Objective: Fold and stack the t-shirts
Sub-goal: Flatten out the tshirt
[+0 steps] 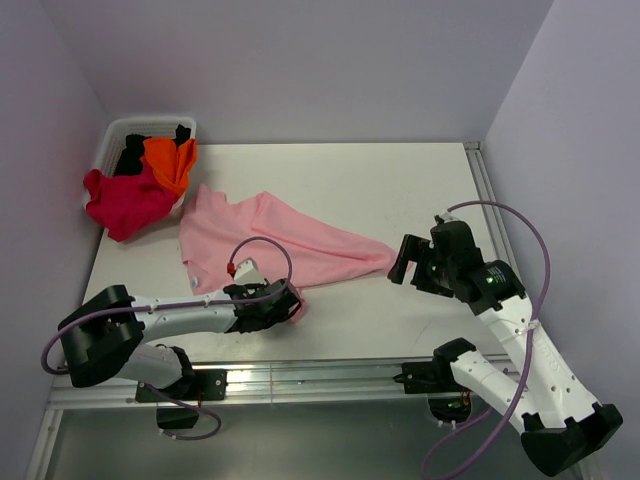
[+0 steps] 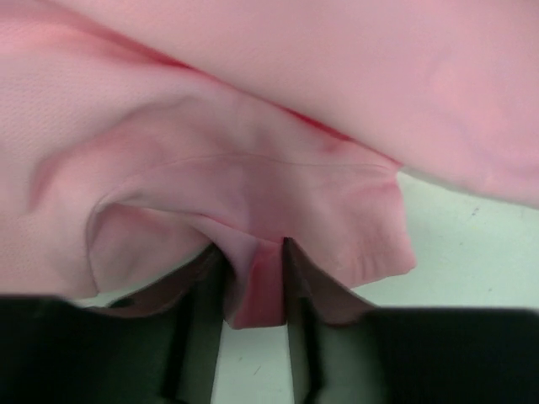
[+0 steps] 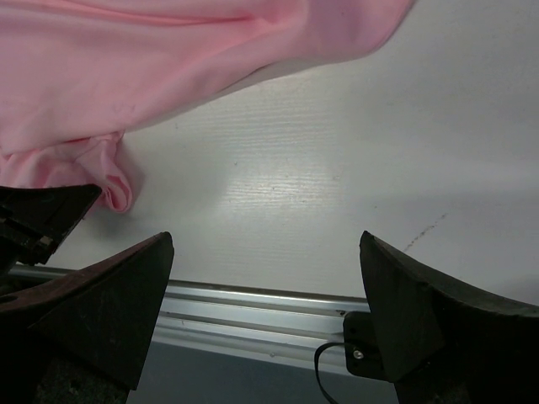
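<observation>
The light pink t-shirt (image 1: 290, 240) lies crumpled across the middle of the table, running to a point on the right. My left gripper (image 1: 291, 304) is at its near hem. In the left wrist view this gripper (image 2: 251, 249) is closing on a fold of the pink t-shirt (image 2: 253, 126). My right gripper (image 1: 399, 262) hovers just off the shirt's right tip, open with nothing between its fingers (image 3: 265, 240). The pink t-shirt (image 3: 126, 67) fills the upper left of that view. Crimson (image 1: 125, 200), orange (image 1: 170, 160) and black (image 1: 135, 152) t-shirts are heaped at the far left.
A white basket (image 1: 115, 132) stands at the back left corner, with the heaped shirts spilling over its rim onto the table. A metal rail (image 3: 253, 311) runs along the near table edge. Walls close in on both sides.
</observation>
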